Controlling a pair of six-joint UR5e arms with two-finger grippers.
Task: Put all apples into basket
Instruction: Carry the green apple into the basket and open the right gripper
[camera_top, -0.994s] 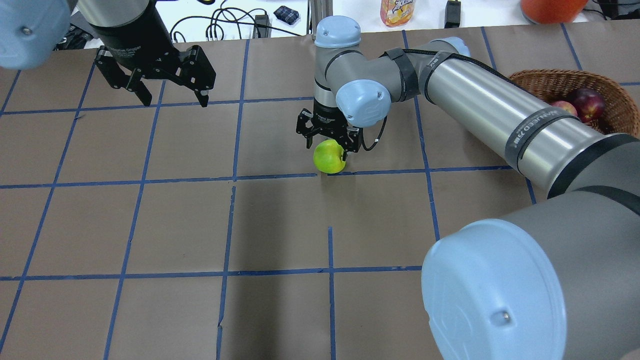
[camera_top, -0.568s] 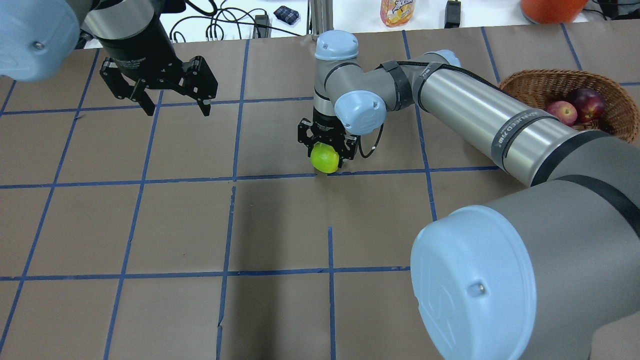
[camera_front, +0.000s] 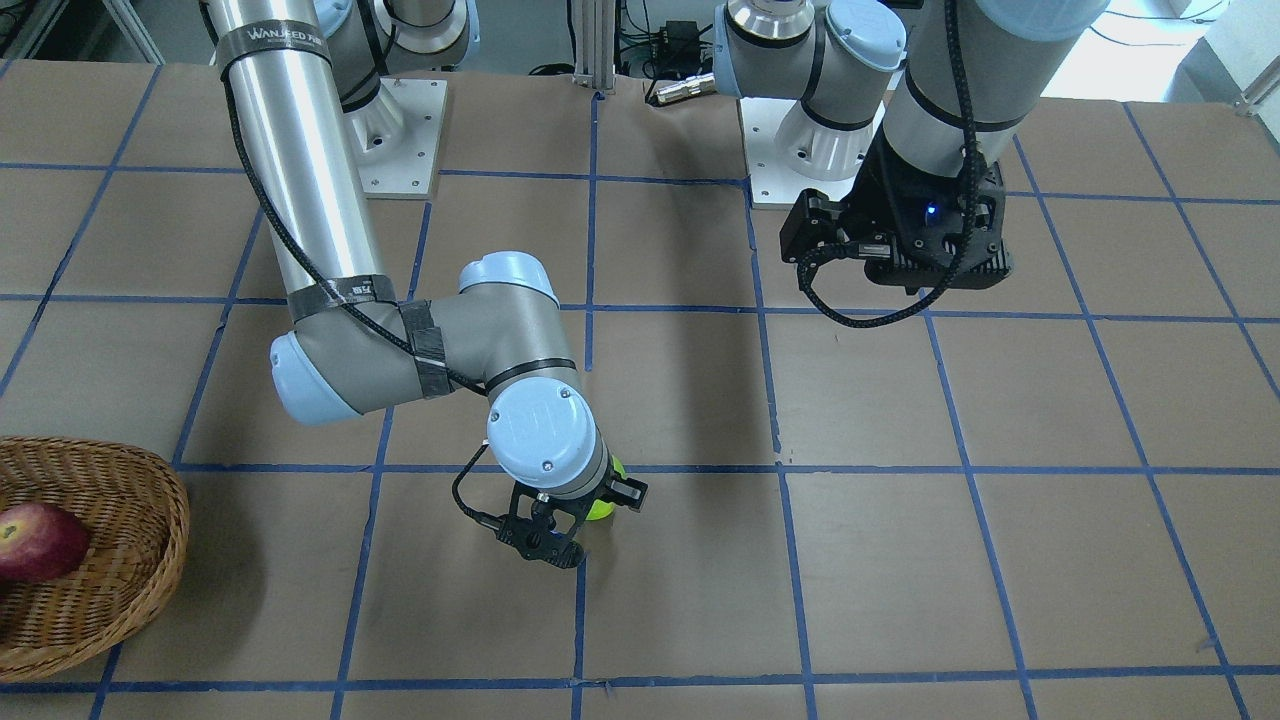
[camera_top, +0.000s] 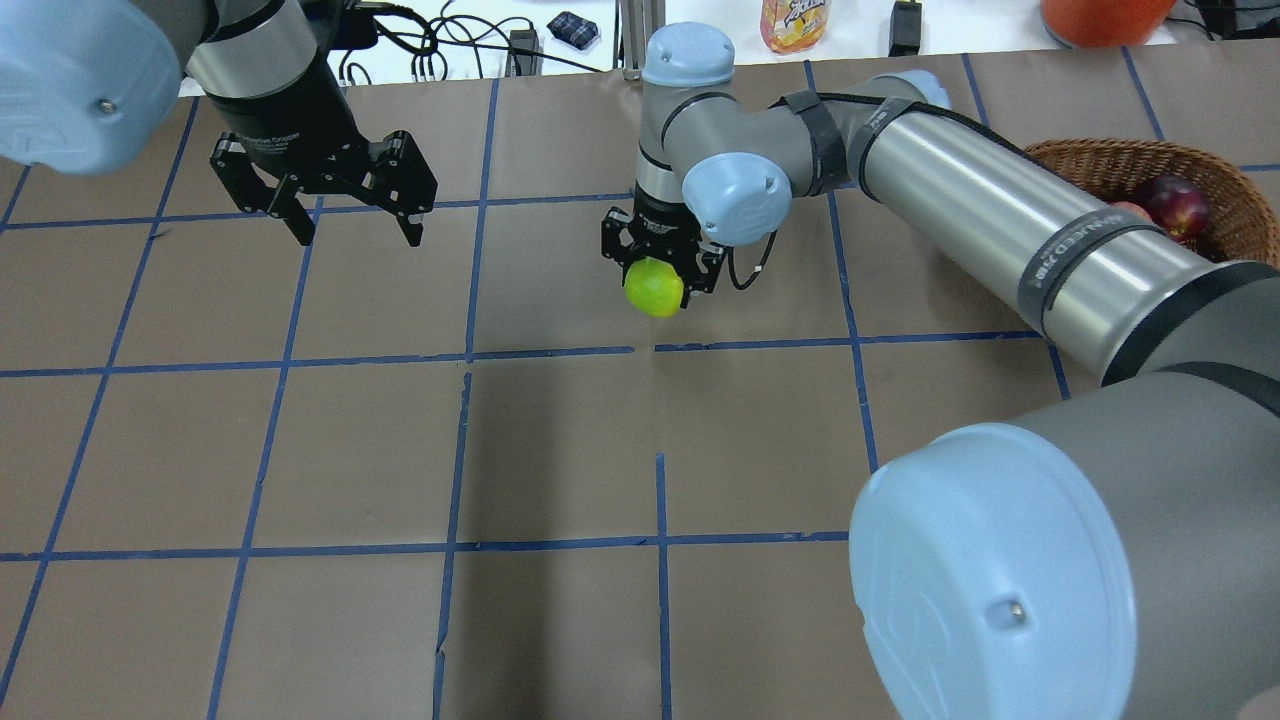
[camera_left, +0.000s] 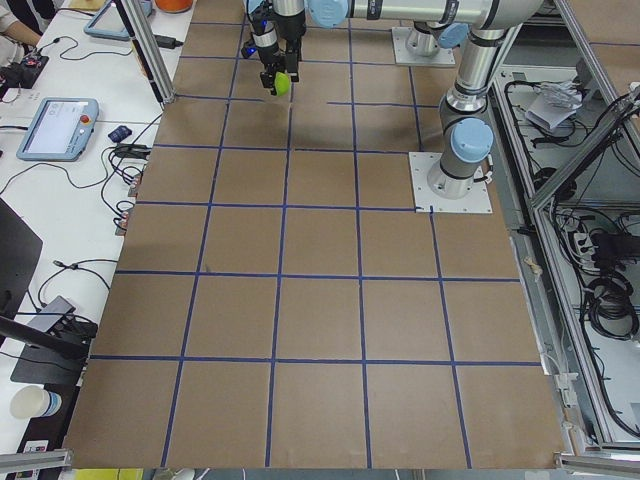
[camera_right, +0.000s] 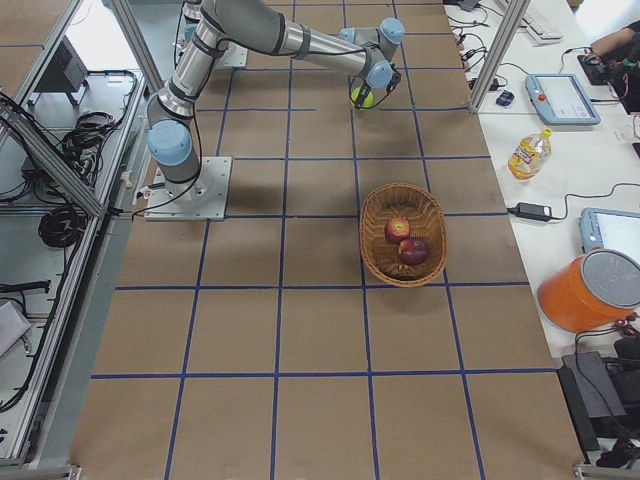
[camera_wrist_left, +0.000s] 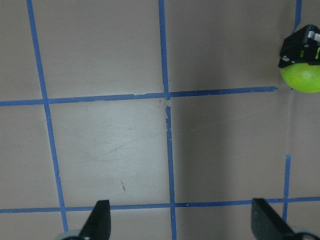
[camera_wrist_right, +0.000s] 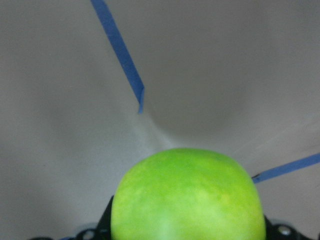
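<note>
1. My right gripper (camera_top: 660, 278) is pinching the lime green apple (camera_top: 654, 288) with one finger on each side of its widest part. The fruit looks to be hanging just clear of the brown counter (camera_top: 560, 450), near the middle of the robot's reach.
2. My left gripper (camera_top: 356, 235) hangs spread and empty, well apart from the apple.
3. The wicker basket (camera_right: 403, 186) sits toward the robot's right, well apart from the held fruit. A red apple (camera_right: 398, 228) and a dark maroon apple (camera_right: 412, 251) lie touching inside it.
4. I judge the green apple to be firm, round and light for this arm, but its skin is smooth and probably slick. A pinch above or below the middle could squeeze it out, so across the middle is the place to hold.
5. It bruises easily, so I would use moderate pressure only.
6. It will roll, so I would let go low, in the basket's free part.
</note>
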